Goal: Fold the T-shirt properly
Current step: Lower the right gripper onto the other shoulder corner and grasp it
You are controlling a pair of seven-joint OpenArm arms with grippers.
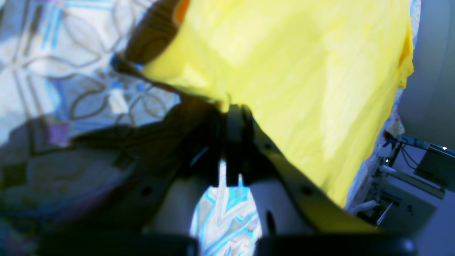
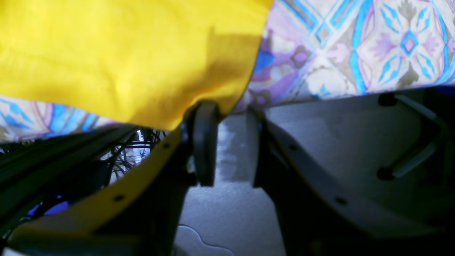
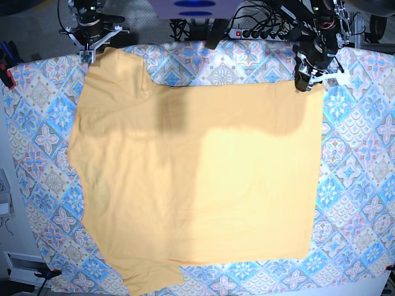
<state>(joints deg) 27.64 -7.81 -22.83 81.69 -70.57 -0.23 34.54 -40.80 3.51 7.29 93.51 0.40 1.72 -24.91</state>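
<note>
Looking down from the base camera, we count one T-shirt (image 3: pixel 197 191), two grippers and one patterned cloth (image 3: pixel 358 203) under it all. The T-shirt lies spread across the middle of the cloth, one sleeve reaching toward the far corner beside the right gripper (image 3: pixel 91 48), another sticking out at the near edge. The left gripper (image 3: pixel 303 83) is pressed together on the shirt's far corner; in its wrist view the two fingers (image 1: pixel 234 142) meet with yellow fabric pinched between them. The right gripper's jaws stand partly apart in its wrist view, the fingers (image 2: pixel 204 142) separated by a clear gap; the shirt's edge touches one fingertip, yet we see nothing clamped between them. A tangle of cables (image 3: pixel 259 24) runs along the far side of the table. Both wrist pictures are blurred and show only a slice of the shirt. A soft shadow darkens the shirt's far portion. The cloth's near corners are cut off by the frame
</note>
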